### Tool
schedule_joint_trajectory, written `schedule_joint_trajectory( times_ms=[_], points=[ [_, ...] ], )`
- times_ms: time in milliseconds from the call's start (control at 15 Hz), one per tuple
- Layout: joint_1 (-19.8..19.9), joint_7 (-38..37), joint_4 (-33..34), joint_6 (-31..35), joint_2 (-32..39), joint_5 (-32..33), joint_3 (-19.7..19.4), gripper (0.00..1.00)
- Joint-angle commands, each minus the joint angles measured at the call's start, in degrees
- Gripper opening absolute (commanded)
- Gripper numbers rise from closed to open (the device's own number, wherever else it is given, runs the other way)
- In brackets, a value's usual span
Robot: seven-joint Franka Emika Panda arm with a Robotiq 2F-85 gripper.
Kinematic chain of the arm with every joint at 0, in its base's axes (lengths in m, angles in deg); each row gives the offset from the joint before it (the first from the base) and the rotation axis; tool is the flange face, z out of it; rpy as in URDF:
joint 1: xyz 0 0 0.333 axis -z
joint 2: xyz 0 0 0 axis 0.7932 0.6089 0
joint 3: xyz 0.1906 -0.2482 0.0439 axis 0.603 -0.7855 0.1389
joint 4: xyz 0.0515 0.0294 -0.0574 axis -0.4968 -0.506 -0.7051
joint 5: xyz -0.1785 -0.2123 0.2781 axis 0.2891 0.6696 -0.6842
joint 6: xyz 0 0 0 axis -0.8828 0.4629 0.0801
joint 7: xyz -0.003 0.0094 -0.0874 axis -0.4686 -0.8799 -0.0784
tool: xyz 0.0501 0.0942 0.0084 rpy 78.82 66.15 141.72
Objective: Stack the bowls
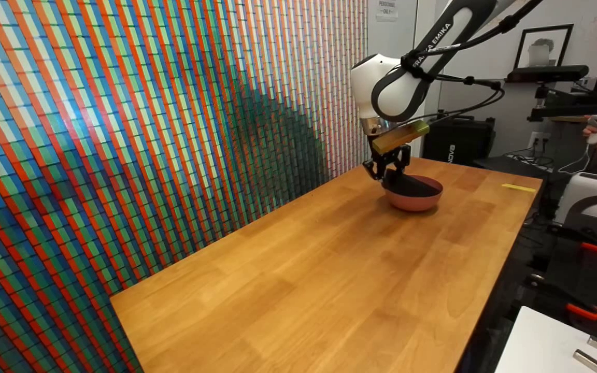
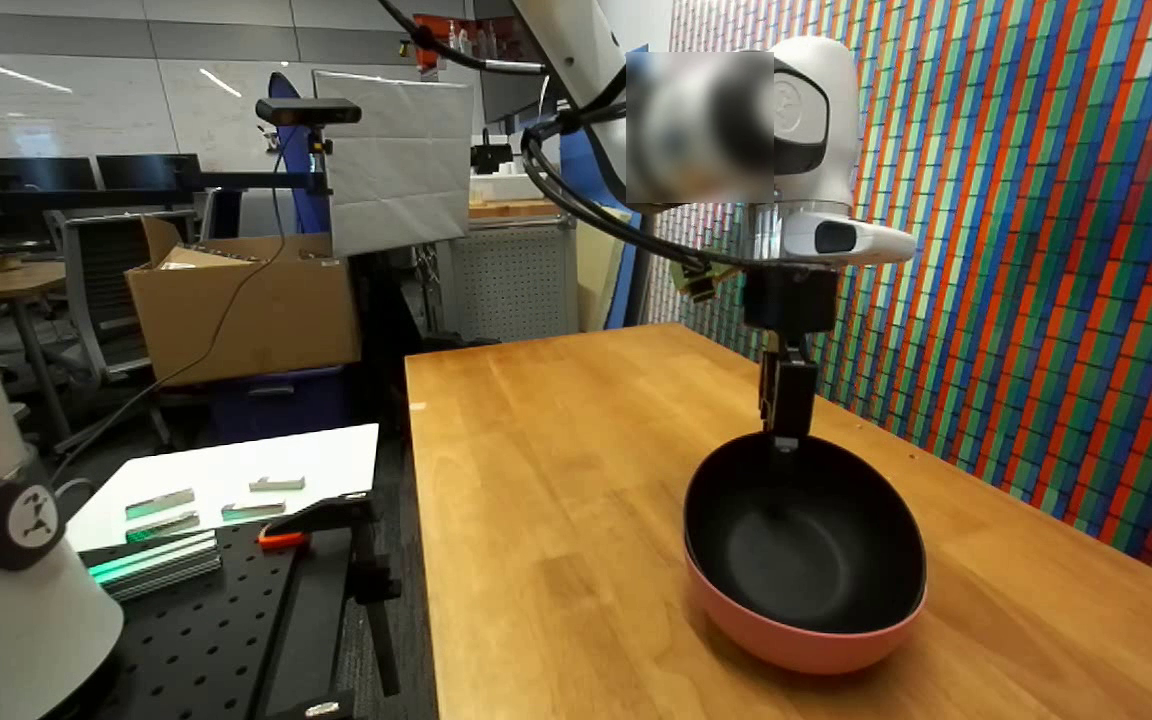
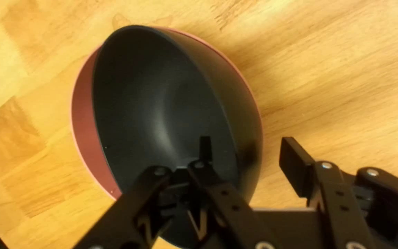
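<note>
The black bowl (image 2: 804,545) sits tilted inside the salmon pink bowl (image 2: 808,648) on the wooden table. In the wrist view the black bowl (image 3: 157,90) leans to one side, and part of the pink bowl's inner wall (image 3: 84,117) shows at the left. The pair also shows in an exterior view, with the black bowl (image 1: 407,186) rising at the gripper side of the pink bowl (image 1: 415,202). My gripper (image 3: 249,154) is open at the black bowl's raised rim, with one finger over the inside and one outside. The gripper also shows in both exterior views (image 1: 393,173) (image 2: 786,440).
A multicoloured tiled wall (image 1: 200,129) runs along one long edge of the wooden table (image 1: 298,290). A yellow tape strip (image 1: 518,187) lies near the table's far corner. A white board with metal pieces (image 2: 236,470) stands beside the table.
</note>
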State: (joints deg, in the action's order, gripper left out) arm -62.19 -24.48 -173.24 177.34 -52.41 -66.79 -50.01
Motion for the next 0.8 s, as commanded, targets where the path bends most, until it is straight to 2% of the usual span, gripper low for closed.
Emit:
schedule_joint_trajectory(
  times_ms=[0, 67, 133, 733],
  points=[
    [0.1, 1.7, 1.2, -2.6, -0.6, -1.3, 0.0, 0.87],
    [-0.1, 1.5, 1.3, -3.0, -0.4, -1.0, -0.1, 0.95],
    [-0.4, 1.1, 1.3, -3.4, 0.0, -0.5, -0.2, 0.99],
    [-2.7, 1.1, -1.1, -2.8, -3.8, 0.3, 0.8, 1.0]
  ],
)
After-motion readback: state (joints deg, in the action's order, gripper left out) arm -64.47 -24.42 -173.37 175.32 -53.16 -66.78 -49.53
